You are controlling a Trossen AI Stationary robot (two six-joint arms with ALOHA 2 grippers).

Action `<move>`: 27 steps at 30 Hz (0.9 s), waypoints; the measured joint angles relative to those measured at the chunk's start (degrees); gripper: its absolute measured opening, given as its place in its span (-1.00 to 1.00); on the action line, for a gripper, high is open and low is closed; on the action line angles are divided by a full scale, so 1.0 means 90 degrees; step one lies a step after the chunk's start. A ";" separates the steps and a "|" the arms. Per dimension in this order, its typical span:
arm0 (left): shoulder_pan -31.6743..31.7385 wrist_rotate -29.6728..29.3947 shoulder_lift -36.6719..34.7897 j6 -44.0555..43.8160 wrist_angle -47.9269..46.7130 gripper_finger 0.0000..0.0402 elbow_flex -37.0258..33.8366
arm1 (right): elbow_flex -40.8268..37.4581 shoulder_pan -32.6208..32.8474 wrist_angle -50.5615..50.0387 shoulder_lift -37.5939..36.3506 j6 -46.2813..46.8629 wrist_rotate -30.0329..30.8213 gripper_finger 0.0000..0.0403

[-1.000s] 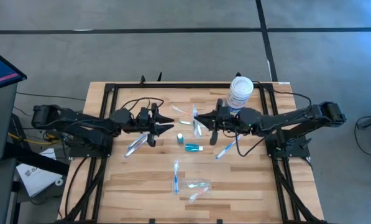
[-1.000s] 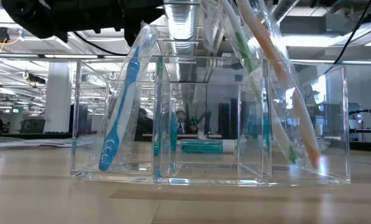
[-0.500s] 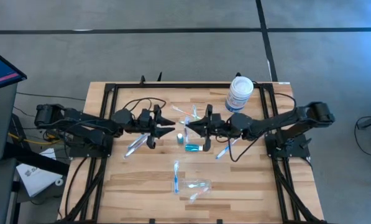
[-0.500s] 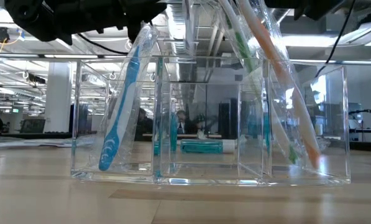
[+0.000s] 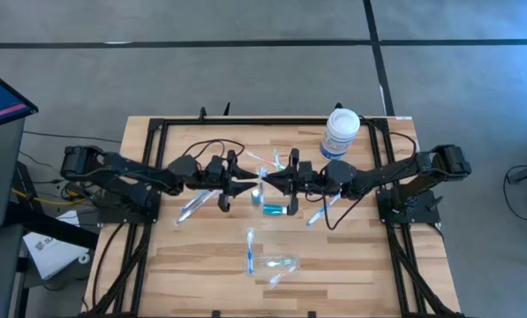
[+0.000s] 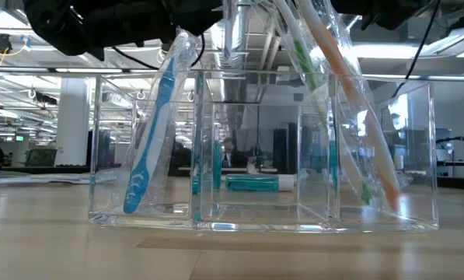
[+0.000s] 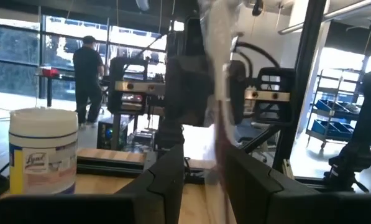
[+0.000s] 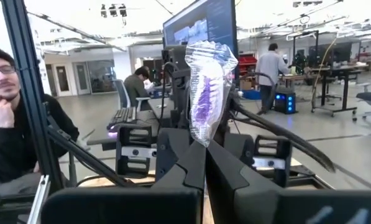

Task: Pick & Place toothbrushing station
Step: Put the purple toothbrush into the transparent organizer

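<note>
Clear-wrapped purple toothbrush [image 8: 205, 99] stands pinched in the right gripper [image 8: 205, 163]; left gripper [image 7: 201, 165], jaws narrowly parted, meets it mid-table.

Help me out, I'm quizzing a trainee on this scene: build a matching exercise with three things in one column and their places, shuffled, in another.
Things:
1. white tub
2. teal tube
3. wrapped toothbrush

Places:
a. clamped upright in the right gripper
b. lying near the middle of the table
c. standing at the table's far edge, by the right arm

Pairs: 1-c, 2-b, 3-a
</note>
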 joint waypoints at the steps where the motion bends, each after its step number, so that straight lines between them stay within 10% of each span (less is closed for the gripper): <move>1: 0.0000 0.0000 0.0100 0.0000 -0.0007 -0.48 0.0046 | 0.0000 0.0003 -0.0022 0.0000 -0.0037 0.0000 -1.00; 27: 0.0022 0.0561 0.0296 -0.0197 0.0112 -0.48 0.0232 | 0.0005 0.0049 -0.0121 -0.0066 -0.0222 -0.0158 -1.00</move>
